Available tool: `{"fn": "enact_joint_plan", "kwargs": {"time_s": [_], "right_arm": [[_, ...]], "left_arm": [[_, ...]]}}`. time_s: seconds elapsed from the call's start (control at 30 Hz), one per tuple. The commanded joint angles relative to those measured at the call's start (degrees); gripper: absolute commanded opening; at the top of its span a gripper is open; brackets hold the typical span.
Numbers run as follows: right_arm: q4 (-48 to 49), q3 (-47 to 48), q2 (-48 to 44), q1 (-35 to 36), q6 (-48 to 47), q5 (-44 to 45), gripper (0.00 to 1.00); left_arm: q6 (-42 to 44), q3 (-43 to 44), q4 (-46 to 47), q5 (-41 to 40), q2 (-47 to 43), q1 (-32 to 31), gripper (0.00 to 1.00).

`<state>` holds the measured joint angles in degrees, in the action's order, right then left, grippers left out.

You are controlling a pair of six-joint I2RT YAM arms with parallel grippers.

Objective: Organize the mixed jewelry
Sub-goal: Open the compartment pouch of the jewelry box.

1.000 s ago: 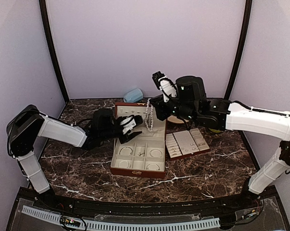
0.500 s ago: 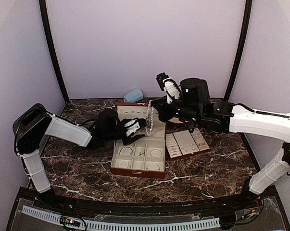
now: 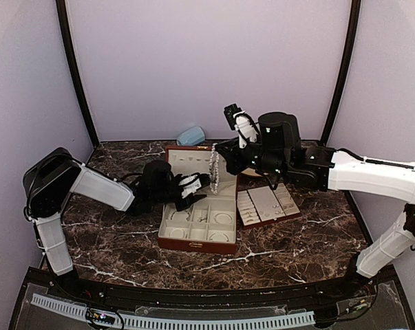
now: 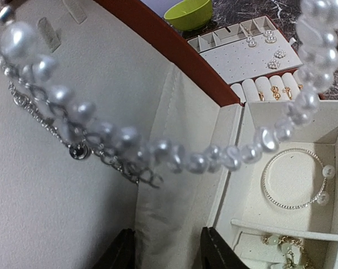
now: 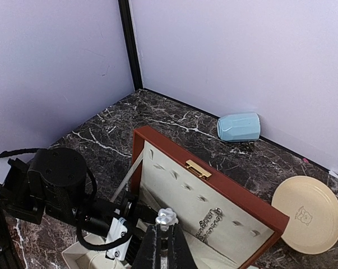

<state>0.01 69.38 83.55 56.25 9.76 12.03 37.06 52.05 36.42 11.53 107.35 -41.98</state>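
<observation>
While the right gripper (image 3: 217, 147), clenched on the pearl strand (image 3: 213, 167), dangles it just before the box's (image 3: 193, 244) upright lid, the left gripper (image 3: 193, 185) reaches over the box's left rim, jaws apart, beside the strand. The marble table (image 3: 283, 240) lies open before the box's near edge.

lilac walls (image 3: 207, 62) enclose a dark marble tabletop (image 3: 118, 240).

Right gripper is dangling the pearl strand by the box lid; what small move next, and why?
Probably ease the left gripper onto the sagging pearl strand and close: the right gripper pinches only its top end, the loop hangs before the box lid, and the left jaws stand open beneath it.
</observation>
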Motion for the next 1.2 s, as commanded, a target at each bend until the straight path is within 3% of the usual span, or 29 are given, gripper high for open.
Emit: {"fn": "enact_joint_plan", "kwargs": {"time_s": [0.0, 0.77, 1.17], "right_arm": [[2.53, -0.43, -1.69, -0.35, -0.35, 0.04, 0.00], [4.71, 5.05, 5.82, -1.22, -7.98, 0.62, 0.00], [8.58, 5.99, 8.84, -1.72, -14.41, 0.37, 0.00]], "left_arm": [[-0.52, -0.83, -1.16, -1.33, -0.03, 0.02, 0.33], [-2.47, -4.26, 1.11, -1.79, -2.94, -1.21, 0.01], [-2.22, -5.52, 1.54, -0.38, -3.93, -1.42, 0.00]]}}
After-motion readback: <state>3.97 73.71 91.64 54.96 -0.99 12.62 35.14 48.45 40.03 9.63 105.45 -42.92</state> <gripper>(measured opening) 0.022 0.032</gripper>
